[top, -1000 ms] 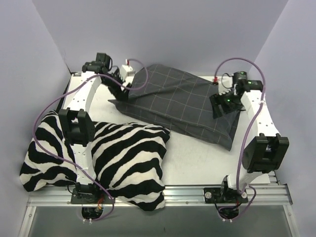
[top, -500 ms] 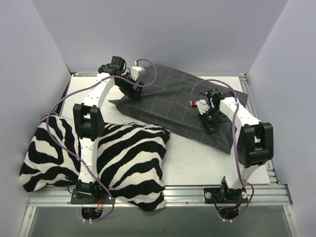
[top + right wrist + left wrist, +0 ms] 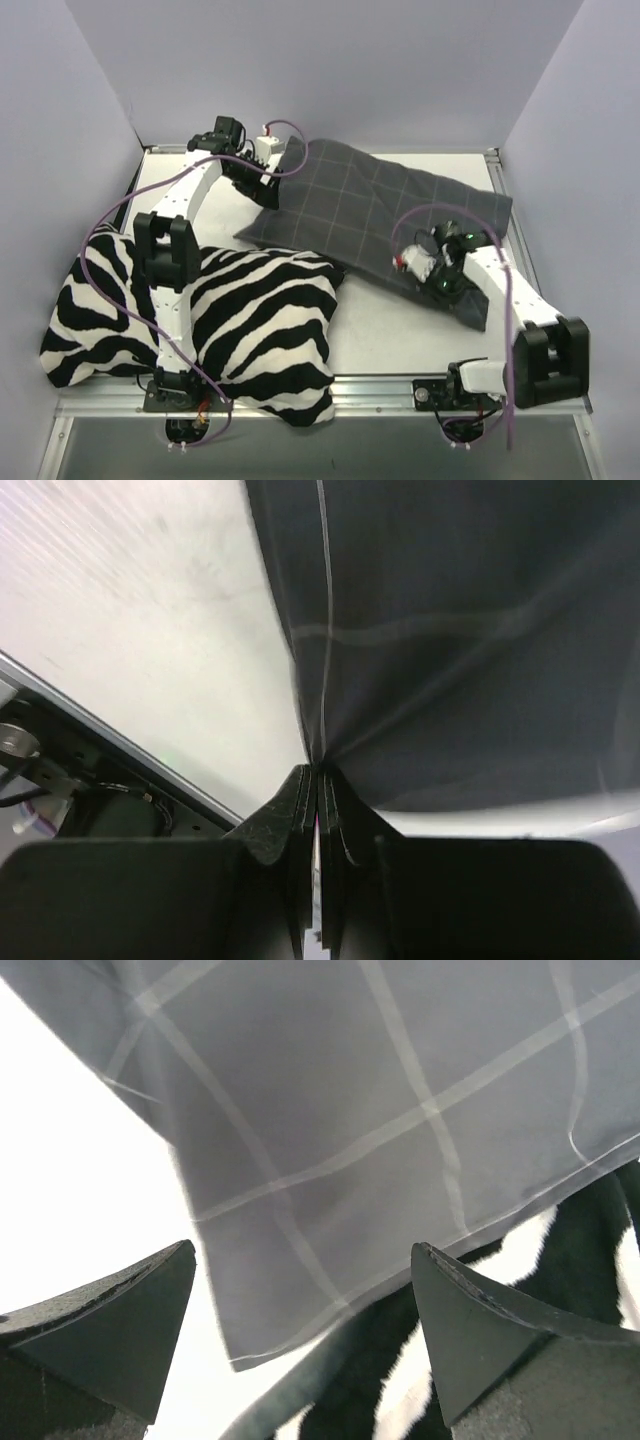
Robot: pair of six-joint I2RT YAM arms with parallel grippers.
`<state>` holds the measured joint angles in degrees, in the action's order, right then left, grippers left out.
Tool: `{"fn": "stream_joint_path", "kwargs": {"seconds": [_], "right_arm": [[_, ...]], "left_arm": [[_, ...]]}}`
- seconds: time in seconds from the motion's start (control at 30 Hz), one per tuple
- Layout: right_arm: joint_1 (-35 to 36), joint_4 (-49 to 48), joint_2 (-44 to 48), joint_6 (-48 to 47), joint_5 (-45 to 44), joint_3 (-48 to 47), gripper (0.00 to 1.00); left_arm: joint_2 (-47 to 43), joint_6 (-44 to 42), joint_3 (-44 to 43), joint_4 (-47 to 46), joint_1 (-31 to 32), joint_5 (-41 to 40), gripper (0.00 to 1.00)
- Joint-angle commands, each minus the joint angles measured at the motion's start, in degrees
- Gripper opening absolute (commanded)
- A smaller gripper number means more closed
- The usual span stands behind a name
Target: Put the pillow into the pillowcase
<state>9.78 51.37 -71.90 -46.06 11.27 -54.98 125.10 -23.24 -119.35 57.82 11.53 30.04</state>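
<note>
The dark grey checked pillowcase (image 3: 370,200) lies across the back middle of the table. The pillow is in plain view; it is the zebra-striped cushion at the near left. My left gripper (image 3: 268,190) hovers open over the case's left corner (image 3: 350,1110), its fingers (image 3: 120,1330) wide apart and holding nothing. My right gripper (image 3: 447,283) is at the case's near right edge. In the right wrist view the right gripper (image 3: 318,772) is shut, pinching a fold of the pillowcase (image 3: 470,630) that bunches into the fingertips.
The large zebra-striped pillow (image 3: 260,330) fills the near left of the table, with another zebra-striped bulge (image 3: 85,320) beyond the left arm. It touches the case's near left edge (image 3: 560,1260). Bare white table (image 3: 400,340) lies near the right arm. Walls close in on three sides.
My right arm swung from the back right to the case's near right edge and shut on the fabric. The pillowcase shifted and puffed up. The left gripper stayed open by the left corner.
</note>
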Motion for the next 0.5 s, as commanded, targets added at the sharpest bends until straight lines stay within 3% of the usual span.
{"fn": "stream_joint_path", "kwargs": {"seconds": [0.0,0.1,0.23,0.4,0.47], "right_arm": [[0.1,-6.3,-11.9,-1.5,-8.3,12.6,0.0],[-2.1,-13.3,-22.8,2.7,-11.1,12.5,0.0],[-4.8,-13.3,-29.3,8.4,-10.5,1.4,0.0],[-6.9,-12.4,-36.5,9.7,-15.0,-14.8,0.08],[-8.5,-11.7,-38.7,9.9,-15.7,-18.7,0.19]], "left_arm": [[-4.6,-1.2,2.8,-1.7,-0.1,2.5,0.97],[-4.6,-1.3,6.5,-1.7,0.7,2.7,0.97],[-3.2,-0.1,10.2,-2.6,1.4,1.8,0.94],[2.0,3.6,6.8,-4.2,1.5,0.7,0.91],[3.9,4.2,5.0,-4.3,1.7,-0.8,0.88]]}}
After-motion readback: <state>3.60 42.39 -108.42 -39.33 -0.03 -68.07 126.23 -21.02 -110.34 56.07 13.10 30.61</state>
